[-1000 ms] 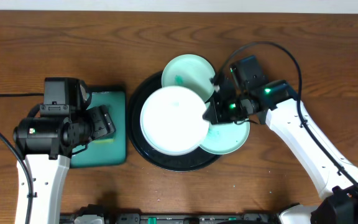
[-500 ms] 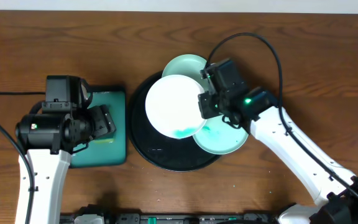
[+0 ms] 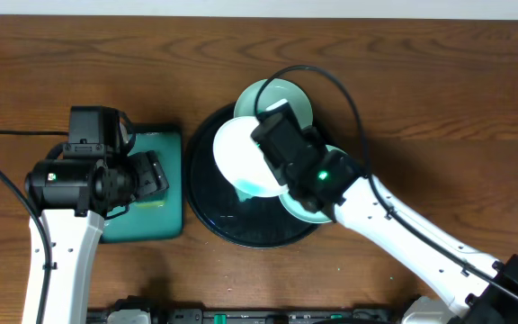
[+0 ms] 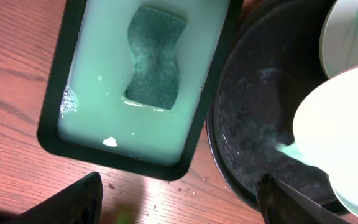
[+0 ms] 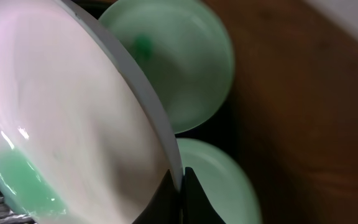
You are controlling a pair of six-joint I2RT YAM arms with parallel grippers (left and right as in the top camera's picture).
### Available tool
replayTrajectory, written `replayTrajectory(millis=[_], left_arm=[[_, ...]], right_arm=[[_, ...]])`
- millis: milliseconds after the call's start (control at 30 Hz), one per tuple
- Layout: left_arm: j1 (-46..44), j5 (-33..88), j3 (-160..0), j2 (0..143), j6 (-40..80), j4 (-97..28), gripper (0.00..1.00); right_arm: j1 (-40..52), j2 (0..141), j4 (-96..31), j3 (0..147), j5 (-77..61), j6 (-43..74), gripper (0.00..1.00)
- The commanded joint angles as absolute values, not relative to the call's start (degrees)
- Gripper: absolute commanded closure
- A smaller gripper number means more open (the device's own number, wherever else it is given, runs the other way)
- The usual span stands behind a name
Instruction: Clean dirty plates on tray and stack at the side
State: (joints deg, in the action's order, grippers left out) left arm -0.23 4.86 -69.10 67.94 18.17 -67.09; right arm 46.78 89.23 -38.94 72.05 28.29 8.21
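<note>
My right gripper [image 5: 181, 180] is shut on the rim of the white plate [image 3: 239, 155], holding it tilted steeply over the black tray [image 3: 207, 209]; teal liquid pools at the plate's low edge [image 5: 23, 180]. One mint plate [image 3: 286, 94] with a teal smear rests on the tray's far rim, another [image 3: 308, 211] lies under my right arm at the tray's right. My left gripper [image 4: 179, 199] is open and empty above the teal tray.
A rectangular teal tray [image 4: 142, 134] with pale green liquid and a teal sponge [image 4: 154, 59] sits left of the black tray. Wet streaks lie on the black tray's floor [image 4: 253, 118]. Brown wooden table all round.
My right arm has swung left over the tray, tipping the white plate from nearly flat to steeply tilted, so its teal liquid runs to the low edge. The left arm has barely moved.
</note>
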Motion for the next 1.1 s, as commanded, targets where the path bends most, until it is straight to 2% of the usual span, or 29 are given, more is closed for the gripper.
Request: replayTrajectory(millis=[0,267,500,800,1067], left_arm=[[-0.45,5.37,-68.45,68.27,18.46,-67.24,0.20],[-0.45,5.34,-68.45,68.27,18.46,-67.24,0.20],[-0.45,5.34,-68.45,68.27,18.46,-67.24,0.20],[-0.47,5.37,-68.45,68.27,18.46,-67.24,0.20],[-0.45,5.37,-68.45,68.27,18.46,-67.24,0.20]], right_arm=[[50.15,89.14,-37.32,74.22,44.23,1.89,0.99],[59.44,89.14,-26.61,74.22,67.51,-17.80,0.99],[65.82,89.14,-17.96,74.22,76.84,-34.52,0.99],[67.22,89.14,-17.74,74.22,80.79,-36.97,0.99],[67.07,89.14,-17.78,74.17,78.96,-35.55,0.99]])
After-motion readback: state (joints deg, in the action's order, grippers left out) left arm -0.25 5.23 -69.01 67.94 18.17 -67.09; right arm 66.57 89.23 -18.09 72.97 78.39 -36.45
